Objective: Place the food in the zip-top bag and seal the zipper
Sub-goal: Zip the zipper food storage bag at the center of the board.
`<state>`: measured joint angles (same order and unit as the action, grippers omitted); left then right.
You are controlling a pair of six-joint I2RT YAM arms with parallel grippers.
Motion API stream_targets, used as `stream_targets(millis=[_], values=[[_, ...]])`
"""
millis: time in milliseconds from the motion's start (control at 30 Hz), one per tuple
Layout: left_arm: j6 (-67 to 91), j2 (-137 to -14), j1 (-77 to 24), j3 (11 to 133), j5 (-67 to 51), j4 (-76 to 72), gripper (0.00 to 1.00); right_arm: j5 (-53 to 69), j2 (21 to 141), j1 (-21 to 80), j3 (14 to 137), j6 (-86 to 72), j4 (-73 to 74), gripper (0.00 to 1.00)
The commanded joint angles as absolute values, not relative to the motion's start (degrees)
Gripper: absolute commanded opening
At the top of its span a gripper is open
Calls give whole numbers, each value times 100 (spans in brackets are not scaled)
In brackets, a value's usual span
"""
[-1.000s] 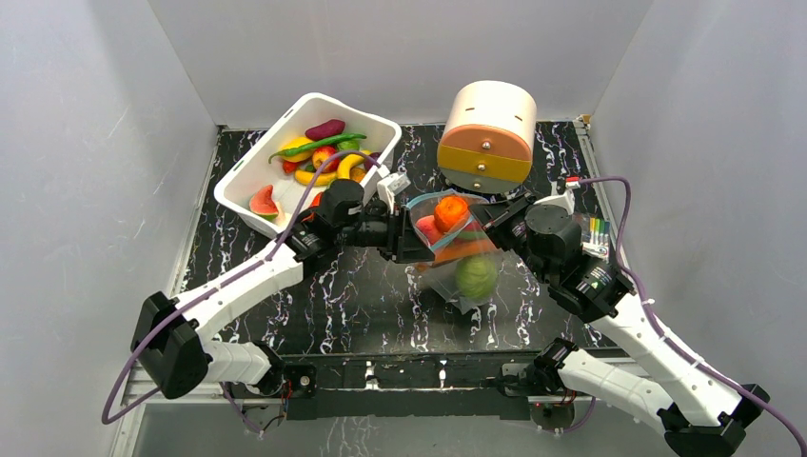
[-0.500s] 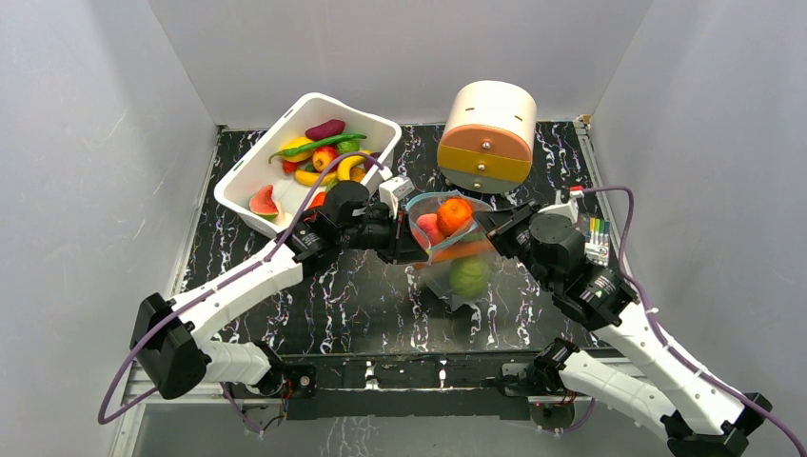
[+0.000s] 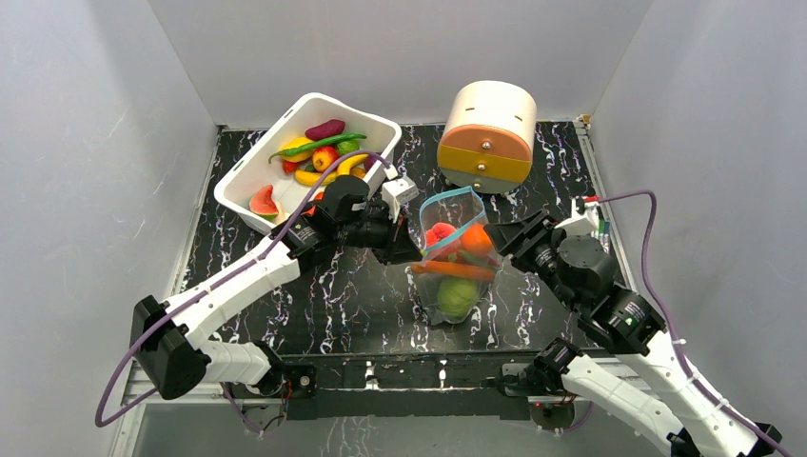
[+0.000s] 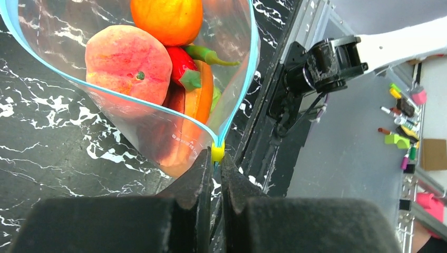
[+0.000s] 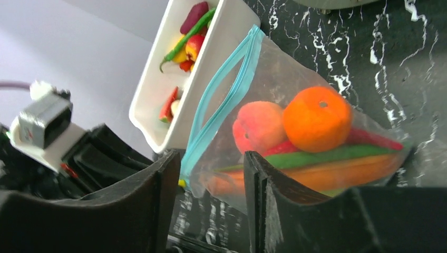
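Bag (image 3: pixel 449 211) corner pinched in left tool (image 4: pixel 215 158); right tool (image 5: pixel 212 158) parted, seemingly clear.

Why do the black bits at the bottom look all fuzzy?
Left wrist view: the left end effector sits very near the lens, so it blurs, while the peach is sharp. Right wrist view: the right end effector looks soft and dark likewise.

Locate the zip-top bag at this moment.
In the top view, the zip-top bag is near the centre, just in front of the round drawer unit and right of the white bin; the left gripper pinches its corner.
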<state>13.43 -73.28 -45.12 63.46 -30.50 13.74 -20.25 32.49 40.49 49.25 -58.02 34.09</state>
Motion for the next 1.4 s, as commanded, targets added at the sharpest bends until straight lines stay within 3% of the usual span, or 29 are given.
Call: stream_targets(millis=[0, 333, 533, 1167, 1367], values=[[678, -7102, -4535, 6662, -3434, 1488, 0, -1406, 3126, 4067, 5245, -3622, 3213, 48], [-298, -6971, -4535, 7063, -3633, 1789, 0, -5, 3491, 4069, 6281, -542, 2935, 52], [-383, -7036, -4534, 7127, -3713, 1792, 0, 1897, 4041, 4067, 6270, 96, 2765, 50], [-568, -7093, -4535, 7325, -4309, 1681, 0, 2791, 5016, 4067, 6125, 1771, 2574, 56], [-626, -7069, -4533, 7299, -4446, 1696, 0, 3241, 5110, 4069, 6001, 2258, 2493, 53]])
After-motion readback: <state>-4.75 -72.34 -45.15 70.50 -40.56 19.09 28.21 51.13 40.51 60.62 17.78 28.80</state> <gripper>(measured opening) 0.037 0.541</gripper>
